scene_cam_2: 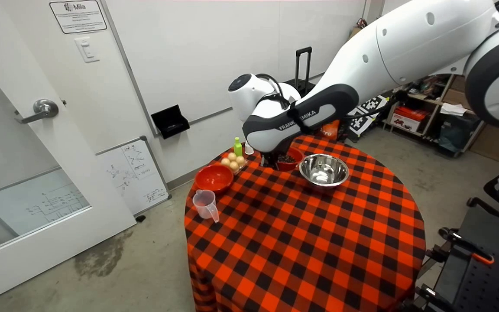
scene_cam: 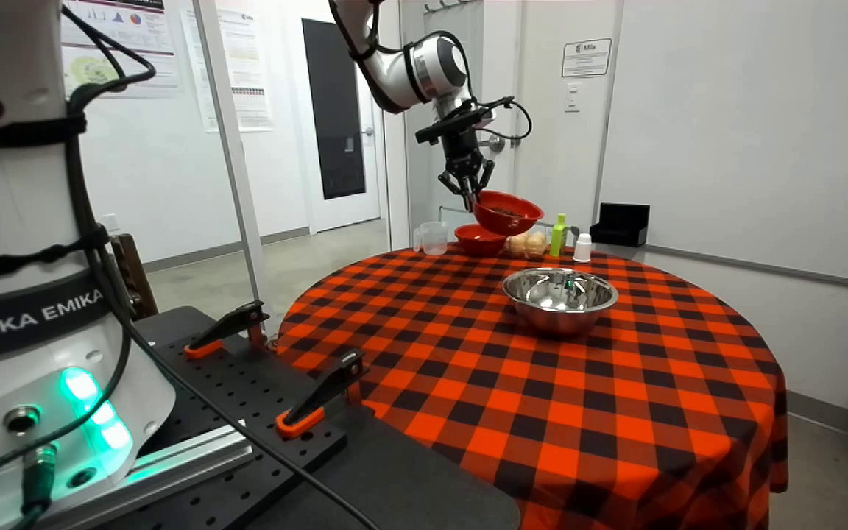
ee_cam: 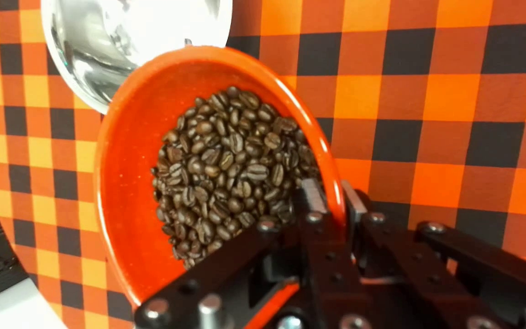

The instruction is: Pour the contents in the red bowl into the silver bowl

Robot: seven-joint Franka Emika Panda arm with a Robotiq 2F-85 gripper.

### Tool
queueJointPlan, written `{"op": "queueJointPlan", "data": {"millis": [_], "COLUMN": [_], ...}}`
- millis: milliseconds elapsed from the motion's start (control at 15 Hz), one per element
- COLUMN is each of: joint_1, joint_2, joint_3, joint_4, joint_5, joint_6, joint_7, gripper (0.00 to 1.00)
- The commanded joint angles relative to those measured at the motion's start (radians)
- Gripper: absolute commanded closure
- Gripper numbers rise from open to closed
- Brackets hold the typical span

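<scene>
Blk metal gripper (ee_cam: pixel 335 201) rim-clamps round red bowl (ee_cam: pixel 130 164). Round silver metal bowl (ee_cam: pixel 117 39), wrist-view upper L, prob. to catch pour.

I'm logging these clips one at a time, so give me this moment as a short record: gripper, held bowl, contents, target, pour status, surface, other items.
gripper: jaws closed on the rim of the red bowl, one inside, one outside
held bowl: raised and tilted
contents: dark coffee beans
target: metal bowl, upright, no beans seen in it
pour status: not yet done
surface: red-and-black checked cloth
other items: second red bowl, clear jug, round tan items, green bottle, small white container
</scene>
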Motion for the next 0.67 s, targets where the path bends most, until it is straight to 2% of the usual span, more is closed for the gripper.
{"op": "queueJointPlan", "data": {"millis": [0, 600], "joint_1": [-0.077, -0.244], "joint_2": [-0.058, -0.075], "joint_3": [0.027, 0.048], "joint_4": [-0.071, -0.152], "joint_5": [0.056, 0.220], "joint_6": [-0.008, 0.012], "joint_7": [-0.038, -0.073], "gripper": [0.97, 0.97]}}
